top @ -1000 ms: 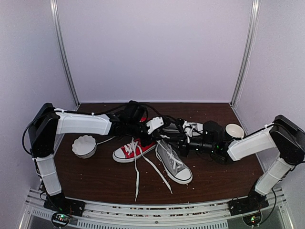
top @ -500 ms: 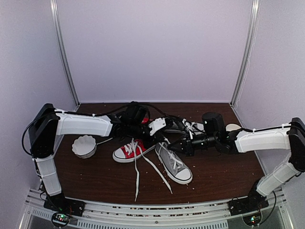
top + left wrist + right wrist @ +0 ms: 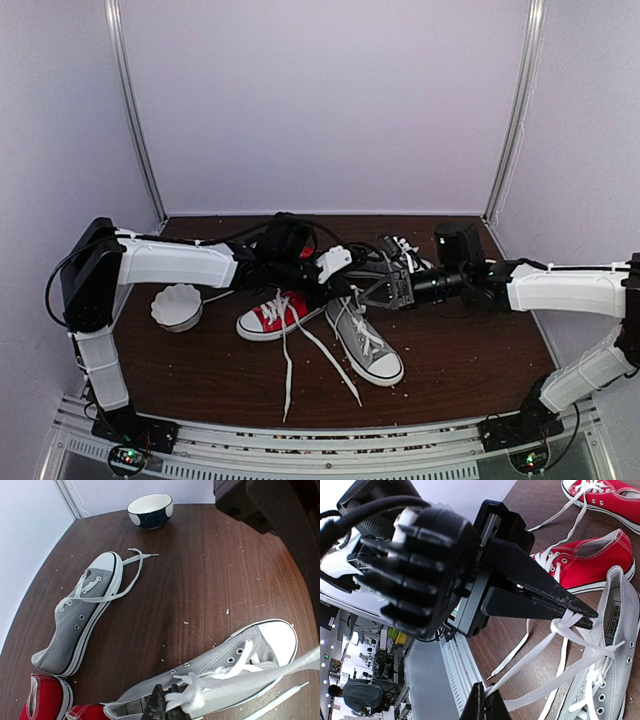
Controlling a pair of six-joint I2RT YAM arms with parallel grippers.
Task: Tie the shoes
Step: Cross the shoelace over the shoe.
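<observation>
White laces (image 3: 560, 627) of the near grey shoe (image 3: 365, 345), pinched tight in left fingers (image 3: 540, 585) and right fingers (image 3: 479, 705).

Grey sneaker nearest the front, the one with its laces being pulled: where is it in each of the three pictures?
Top external: grey sneaker at centre, toe toward the near edge.
Left wrist: bottom right, white toe cap pointing right.
Right wrist: lower right edge, heel opening uppermost.
Shared landmark: red sneakers by its heel.
</observation>
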